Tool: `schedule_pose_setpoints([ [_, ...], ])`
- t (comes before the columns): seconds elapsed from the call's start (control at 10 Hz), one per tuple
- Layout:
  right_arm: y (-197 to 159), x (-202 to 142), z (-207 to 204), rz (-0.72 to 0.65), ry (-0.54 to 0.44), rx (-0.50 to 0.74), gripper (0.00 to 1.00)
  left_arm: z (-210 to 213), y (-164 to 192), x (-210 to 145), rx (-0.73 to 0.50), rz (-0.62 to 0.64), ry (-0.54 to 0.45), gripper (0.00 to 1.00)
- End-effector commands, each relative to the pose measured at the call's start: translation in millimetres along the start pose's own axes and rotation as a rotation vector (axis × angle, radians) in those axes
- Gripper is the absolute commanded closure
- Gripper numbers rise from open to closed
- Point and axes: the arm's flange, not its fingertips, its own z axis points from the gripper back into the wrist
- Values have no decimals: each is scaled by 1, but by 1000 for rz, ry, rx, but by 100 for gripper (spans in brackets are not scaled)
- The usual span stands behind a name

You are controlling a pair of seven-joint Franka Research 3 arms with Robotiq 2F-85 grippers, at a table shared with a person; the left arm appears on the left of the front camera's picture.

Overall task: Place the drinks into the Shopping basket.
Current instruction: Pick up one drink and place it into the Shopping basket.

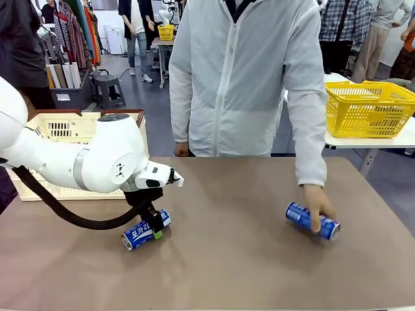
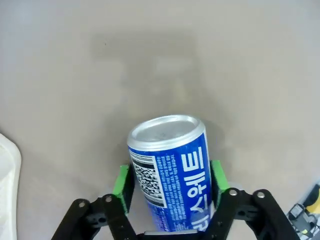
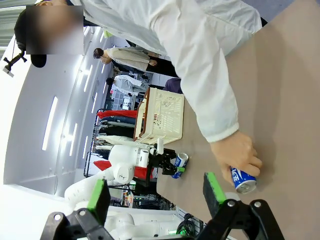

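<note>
Drinks were found as two blue cans lying on their sides on the bench (image 1: 227, 272), and neither was yet inside the Shopping basket (image 1: 61, 129), which was set at the far left of the bench, behind the left arm.

Just to the right of it, the blue can (image 1: 144, 230) was between the fingers of the left hand (image 2: 170, 180). The green pads were closing on both sides of its body, near the middle, and the silver top was pointed away from the wrist. The can appeared to rest on the bench, so the closing grip was judged to be meant for lifting it. A grip across the round body was probably chosen because a lying can rolls easily.

Further right, the second blue can (image 1: 311, 221) was covered from above by the person's hand (image 1: 319, 206), probably so that it was kept from rolling. The right hand (image 3: 155, 195) was seen with its fingers wide apart and nothing between them, away from both cans.

At the far right, a yellow basket (image 1: 369, 107) was placed on another table, and it was not taken as the goal.
</note>
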Motion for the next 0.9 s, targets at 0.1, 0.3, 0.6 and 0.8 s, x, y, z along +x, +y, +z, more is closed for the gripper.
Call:
schedule_pose_setpoints([
  [0.1,2,1,0,11,1,11,0,3,4,-7,14,20,38,100],
  [0.3,0,0,0,0,0,0,0,10,5,-11,17,19,22,100],
  [0.6,0,0,0,0,0,0,0,46,9,-27,-16,77,-21,100],
  [0.8,0,0,0,0,0,0,0,116,8,-61,-115,172,-25,100],
])
